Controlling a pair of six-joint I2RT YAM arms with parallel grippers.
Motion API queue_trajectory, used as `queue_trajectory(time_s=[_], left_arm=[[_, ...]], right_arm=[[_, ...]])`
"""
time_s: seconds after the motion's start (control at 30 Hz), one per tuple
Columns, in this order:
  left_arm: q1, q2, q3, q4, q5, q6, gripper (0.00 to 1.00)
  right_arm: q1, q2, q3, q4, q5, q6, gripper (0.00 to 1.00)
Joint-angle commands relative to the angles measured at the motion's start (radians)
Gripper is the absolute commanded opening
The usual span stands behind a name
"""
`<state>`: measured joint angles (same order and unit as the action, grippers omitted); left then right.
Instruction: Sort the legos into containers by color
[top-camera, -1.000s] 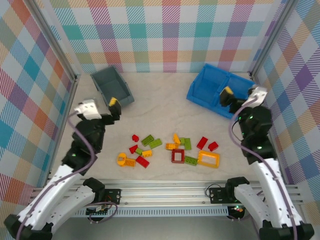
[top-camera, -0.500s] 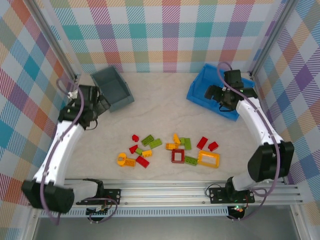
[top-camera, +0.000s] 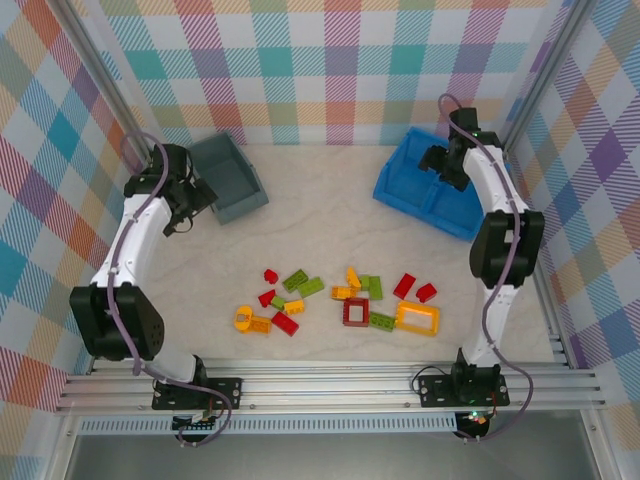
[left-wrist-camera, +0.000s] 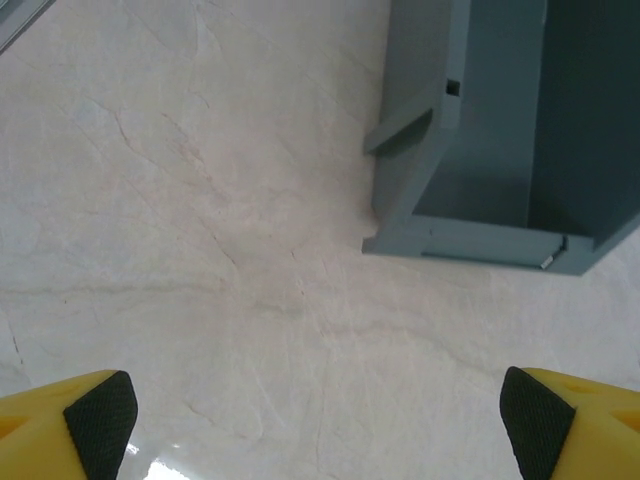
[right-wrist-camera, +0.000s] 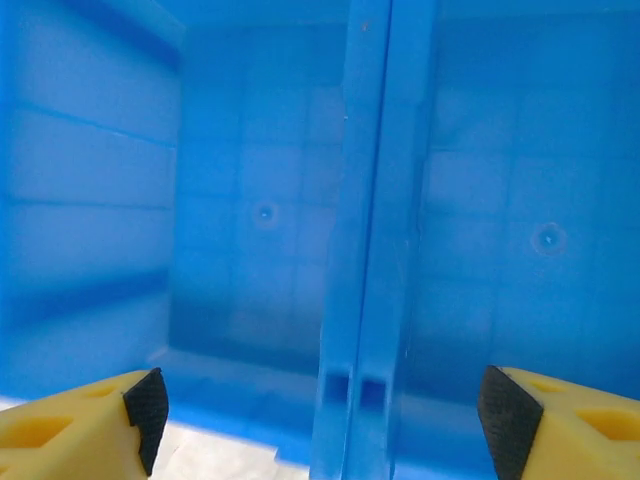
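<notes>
We judged the sorting not yet begun. Every one of the legos (top-camera: 340, 300) that we could see lay loose in a scatter on the pale tabletop (top-camera: 320, 225) near the arms' bases, well apart from both containers. Among them we made out a yellow open frame (top-camera: 417, 318), a dark red frame (top-camera: 355, 312), lime green bricks (top-camera: 297, 281) and red bricks (top-camera: 404, 286). All of these remained to be picked up and dropped by colour.

The left gripper (top-camera: 197, 195) hung just beside the grey bin (top-camera: 228, 178) at the far left. The right gripper (top-camera: 445, 168) hung over the blue bin (top-camera: 405, 185) at the far right.

The overhead view gave us the pile and the bins' places, but not the jaws. The left wrist view did: the left fingertips (left-wrist-camera: 100, 425) stood wide apart with bare table between them and the grey bin's corner ahead. The right wrist view looked straight down into the blue bin, showing its divider (right-wrist-camera: 365, 200) and two compartments in which we saw no brick. The right fingertips (right-wrist-camera: 145, 410) were likewise wide apart, holding nothing.
</notes>
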<state>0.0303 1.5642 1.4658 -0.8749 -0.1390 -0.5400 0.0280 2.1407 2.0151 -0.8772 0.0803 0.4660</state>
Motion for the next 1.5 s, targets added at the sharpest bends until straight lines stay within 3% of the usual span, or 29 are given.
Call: queue_trajectory(time_s=[0.0,0.13,0.37,0.6,0.73,0.9,1.03,1.47], left_arm=[[0.027,0.049,0.047,0.027,0.032,0.041,0.95],[0.050,0.137,0.104,0.040,0.043,0.063,0.90],[0.069,0.320,0.223,0.057,0.042,0.097,0.88],[0.069,0.489,0.387,0.049,0.044,0.156,0.84],[0.069,0.586,0.504,0.021,0.057,0.172,0.75],[0.068,0.678,0.623,-0.021,0.097,0.195,0.35],[0.062,0.679,0.619,-0.015,0.154,0.248,0.03],[-0.082,0.456,0.330,0.052,0.296,0.462,0.00]], right_arm=[[0.000,0.070,0.110,-0.079,-0.007,-0.046,0.80],[-0.001,0.176,0.239,-0.152,0.012,-0.071,0.66],[0.025,0.166,0.233,-0.150,0.045,-0.142,0.34],[0.089,0.081,0.131,-0.117,0.099,-0.165,0.28],[0.119,0.059,0.100,-0.112,0.104,-0.176,0.24],[0.147,0.036,0.070,-0.110,0.104,-0.190,0.20],[0.173,0.009,0.033,-0.089,0.102,-0.215,0.15],[0.268,-0.120,-0.188,-0.009,0.065,-0.220,0.10]])
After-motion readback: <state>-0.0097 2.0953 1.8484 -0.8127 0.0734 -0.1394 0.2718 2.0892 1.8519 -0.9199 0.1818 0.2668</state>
